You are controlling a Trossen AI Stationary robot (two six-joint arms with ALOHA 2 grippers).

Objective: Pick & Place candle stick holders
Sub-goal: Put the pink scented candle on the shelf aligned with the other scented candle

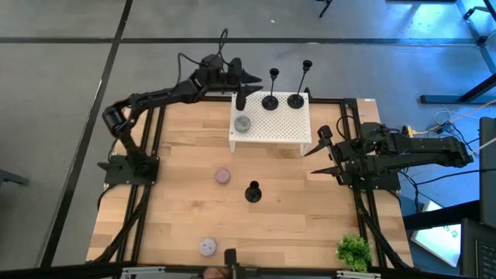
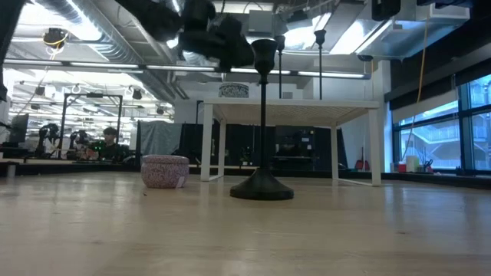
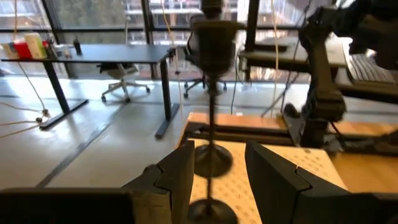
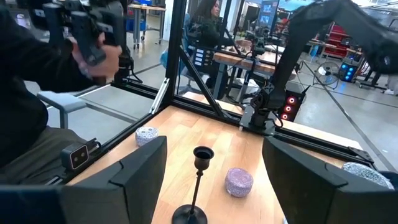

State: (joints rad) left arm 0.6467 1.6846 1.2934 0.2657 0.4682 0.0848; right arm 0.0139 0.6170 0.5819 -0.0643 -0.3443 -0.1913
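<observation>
I see my left pincer (image 1: 242,87) at the far edge of the desk (image 1: 186,209), over the back corner of the white stand (image 1: 270,133). Its fingers (image 3: 180,180) are apart, and in the wrist view a holder's stem rises between them; I cannot tell whether they touch it. Two holders stand on the stand's far side: one (image 1: 270,98) just beside that pincer, the other (image 1: 296,97) next to it. A grey disc (image 1: 242,123) lies on the stand near its left end.

The third holder (image 1: 253,191) stands upright on the bare desk, near the middle, in front of the stand. A pink disc (image 1: 222,176) sits close by it to the left, and another grey disc (image 1: 207,246) lies near the front edge. A green plant (image 1: 353,250) is at the front right corner.

My right pincer (image 1: 327,152) waits at the desk's right edge, fingers (image 4: 140,171) wide apart and holding nothing, facing the lone holder.
</observation>
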